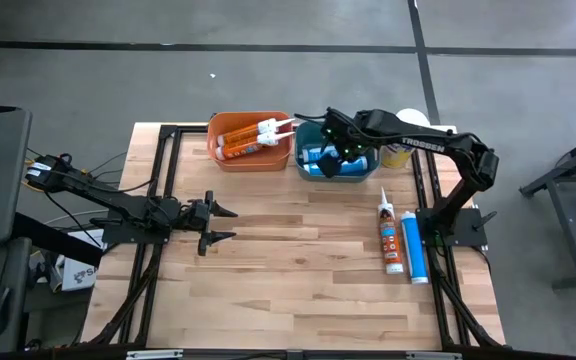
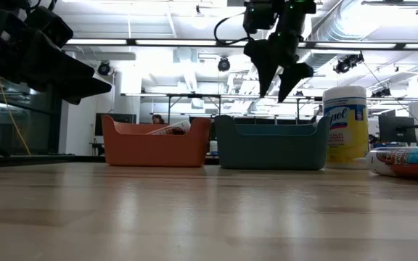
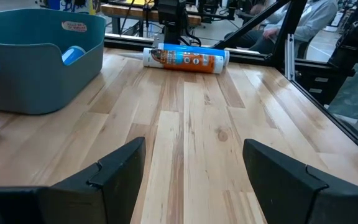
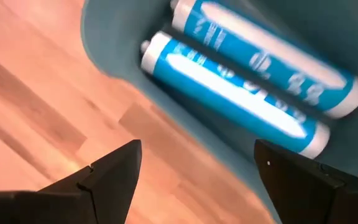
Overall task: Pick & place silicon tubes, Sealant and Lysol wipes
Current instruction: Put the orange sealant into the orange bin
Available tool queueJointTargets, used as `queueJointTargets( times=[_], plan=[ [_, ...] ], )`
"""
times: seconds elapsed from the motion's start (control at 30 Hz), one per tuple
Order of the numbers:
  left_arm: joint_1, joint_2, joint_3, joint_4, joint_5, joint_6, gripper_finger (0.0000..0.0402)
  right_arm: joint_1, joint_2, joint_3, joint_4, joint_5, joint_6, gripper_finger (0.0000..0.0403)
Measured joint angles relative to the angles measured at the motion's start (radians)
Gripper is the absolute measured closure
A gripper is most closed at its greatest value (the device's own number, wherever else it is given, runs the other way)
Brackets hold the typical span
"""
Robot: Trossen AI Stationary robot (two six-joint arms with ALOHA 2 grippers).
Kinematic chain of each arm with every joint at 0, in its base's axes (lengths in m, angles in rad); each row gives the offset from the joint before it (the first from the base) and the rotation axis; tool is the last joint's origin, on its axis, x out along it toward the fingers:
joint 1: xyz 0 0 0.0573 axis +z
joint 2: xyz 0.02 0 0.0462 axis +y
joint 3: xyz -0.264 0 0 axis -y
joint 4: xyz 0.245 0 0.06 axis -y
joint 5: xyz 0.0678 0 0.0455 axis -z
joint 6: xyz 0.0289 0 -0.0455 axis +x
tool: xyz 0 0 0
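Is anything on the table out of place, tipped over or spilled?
Nothing looks spilled or damaged. Two tubes, an orange tube and a blue tube, lie side by side on the bare table, outside the orange bin and the blue bin. The Lysol wipes stand upright beside the blue bin.

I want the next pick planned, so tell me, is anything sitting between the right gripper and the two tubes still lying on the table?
Nothing visible. The right gripper hangs open over the blue bin; the orange tube and blue tube lie side by side on bare wood nearer the right arm's base. The Lysol wipes stand beside the bin, off that path.
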Motion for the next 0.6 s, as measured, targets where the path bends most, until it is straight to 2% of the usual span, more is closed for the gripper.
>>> queueJointTargets(
  times=[0.2, 0.6],
  plan=[
    [0.000, 0.000, 0.000, 0.001, 0.000, -0.002, 0.0138, 0.007, 0.000, 0.000, -0.046, -0.046, 0.054, 0.0096],
    [0.000, 0.000, 0.000, 0.002, 0.000, -0.003, 0.0138, 0.057, 0.000, -0.002, -0.218, -0.050, 0.123, 0.0096]
  ],
)
